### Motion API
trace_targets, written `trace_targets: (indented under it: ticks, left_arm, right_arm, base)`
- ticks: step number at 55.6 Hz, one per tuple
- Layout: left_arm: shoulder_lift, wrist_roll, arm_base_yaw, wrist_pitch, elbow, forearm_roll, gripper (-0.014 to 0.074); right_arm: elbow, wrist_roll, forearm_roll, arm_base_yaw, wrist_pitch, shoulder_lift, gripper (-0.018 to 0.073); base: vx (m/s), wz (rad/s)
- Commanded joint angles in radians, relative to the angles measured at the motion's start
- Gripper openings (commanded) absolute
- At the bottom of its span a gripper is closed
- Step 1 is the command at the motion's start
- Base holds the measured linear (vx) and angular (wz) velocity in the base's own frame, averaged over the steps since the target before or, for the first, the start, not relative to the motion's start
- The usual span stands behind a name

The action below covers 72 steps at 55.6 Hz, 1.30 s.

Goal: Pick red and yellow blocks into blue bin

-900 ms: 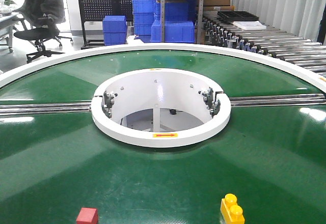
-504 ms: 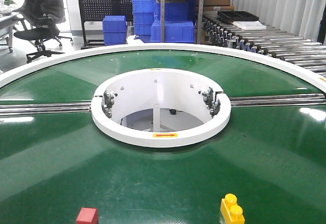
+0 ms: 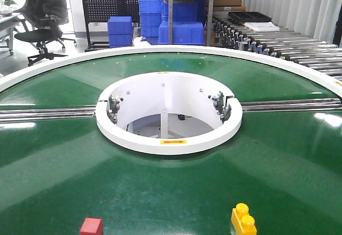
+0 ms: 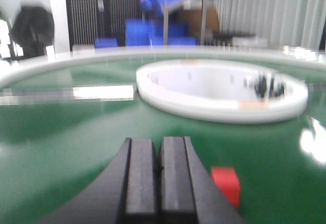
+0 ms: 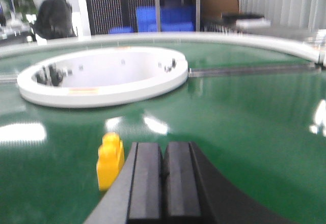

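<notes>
Red cube (image 3: 91,226), yellow brick (image 3: 243,221) on belt (image 3: 171,192)

The ring (image 3: 169,139) sits at the middle of the table (image 3: 278,181). Nearer the camera than the ring, the cube (image 3: 91,226) lies to its left and the brick (image 3: 243,220) to its right, both well apart from it. Behind the ring, off the table, stand crates (image 3: 180,32), with a chair (image 3: 45,26) rear-left and a roller conveyor (image 3: 278,45) rear-right.
</notes>
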Motion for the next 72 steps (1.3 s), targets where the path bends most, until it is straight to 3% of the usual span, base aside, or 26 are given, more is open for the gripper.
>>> trace_targets:
  ticks: [1, 6, 7, 19, 24, 30, 40, 54, 63, 72]
  left_arm:
    - [-0.007, -0.014, -0.001, -0.225, -0.028, -0.004, 0.0002]
    - [-0.007, -0.051, -0.001, -0.375, -0.033, -0.004, 0.0002]
    - [-0.006, -0.092, -0.001, -0.397, -0.079, -0.003, 0.0002]
    - [0.155, -0.047, -0.001, -0.083, -0.456, -0.001, 0.0002]
    - [0.288, 0.022, -0.001, -0.016, -0.629, 0.003, 0.0002]
    - [0.483, 0.091, -0.001, 0.005, -0.786, 0.003, 0.0002]
    - [0.681, 0.096, -0.001, -0.015, -0.863, 0.002, 0.0002]
    - [0.760, 0.096, -0.001, -0.020, -0.862, 0.002, 0.0027]
    - [0.760, 0.096, -0.001, -0.016, -0.862, 0.002, 0.0146]
    - [0.760, 0.096, -0.001, -0.013, -0.862, 0.002, 0.0364]
  right_arm:
    - [0.006, -0.002, -0.002, -0.004, -0.188, -0.007, -0.0010]
    - [0.003, -0.002, -0.007, -0.004, -0.328, -0.007, -0.0010]
    - [-0.030, -0.002, -0.007, -0.004, -0.346, -0.007, -0.0010]
    - [-0.375, -0.108, -0.007, -0.004, -0.128, 0.070, -0.0010]
    - [-0.549, -0.176, -0.007, -0.004, -0.059, 0.190, -0.0010]
    - [-0.676, -0.185, -0.007, -0.004, -0.044, 0.360, -0.0010]
    - [-0.730, -0.184, -0.003, -0.004, -0.082, 0.581, -0.0010]
    - [-0.729, -0.186, -0.004, -0.004, -0.068, 0.676, 0.0016]
    - [-0.729, -0.186, -0.004, -0.004, -0.064, 0.676, 0.0141]
    - [-0.729, -0.186, -0.004, -0.004, -0.036, 0.676, 0.0414]
  base:
    - [0.00, 0.00]
    - [0.00, 0.00]
    - [0.00, 0.00]
    - [0.00, 0.00]
    - [0.00, 0.00]
    - [0.00, 0.00]
    - [0.00, 0.00]
    - [0.00, 0.00]
    - [0.00, 0.00]
    - [0.00, 0.00]
